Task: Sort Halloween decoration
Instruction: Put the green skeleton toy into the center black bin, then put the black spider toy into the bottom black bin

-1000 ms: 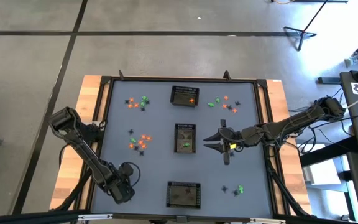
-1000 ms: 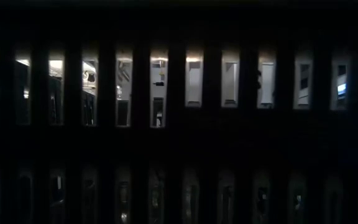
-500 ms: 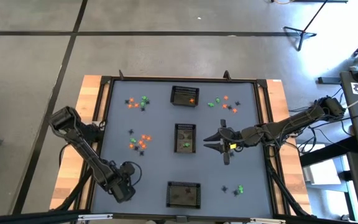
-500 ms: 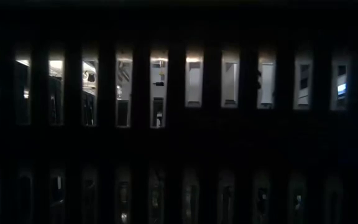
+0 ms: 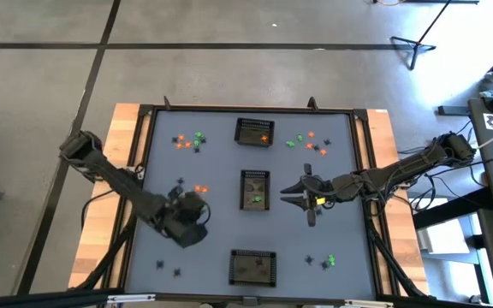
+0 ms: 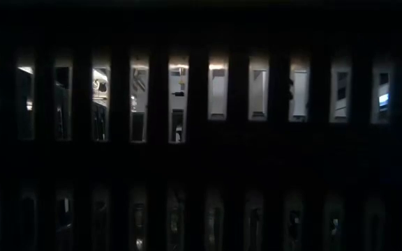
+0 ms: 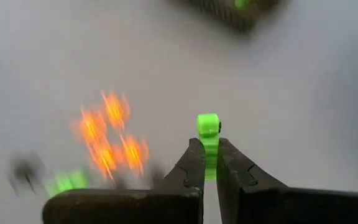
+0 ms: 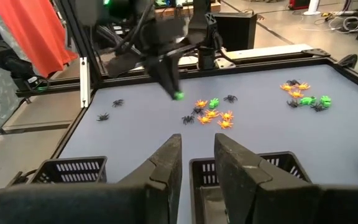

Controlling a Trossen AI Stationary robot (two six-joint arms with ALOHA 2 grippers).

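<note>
Right, left gripper [image 7: 205,163] sits over the left-middle of the grey table [image 5: 221,235], fingers [image 7: 188,169] pinched on a small green trinket [image 7: 208,132] that sticks out past the tips. Same piece shows in the right wrist view as a green dot at the left claw's tip, lifted off the surface. Beside it lies a loose cluster of orange trinkets [image 8: 211,116] with a green one and a few black ones. Two more mixed clusters [image 5: 189,140] [image 5: 305,142] flank the far basket [image 5: 254,132]; a green and black pair [image 5: 325,259] sits near the right front corner. Middle basket [image 5: 255,188] holds something green, near basket [image 5: 253,266] is toward the front edge. Right gripper [image 8: 196,163] waits just right of the middle basket, fingers partly spread, nothing between them. Low view is dark, blocked by basket mesh.
</note>
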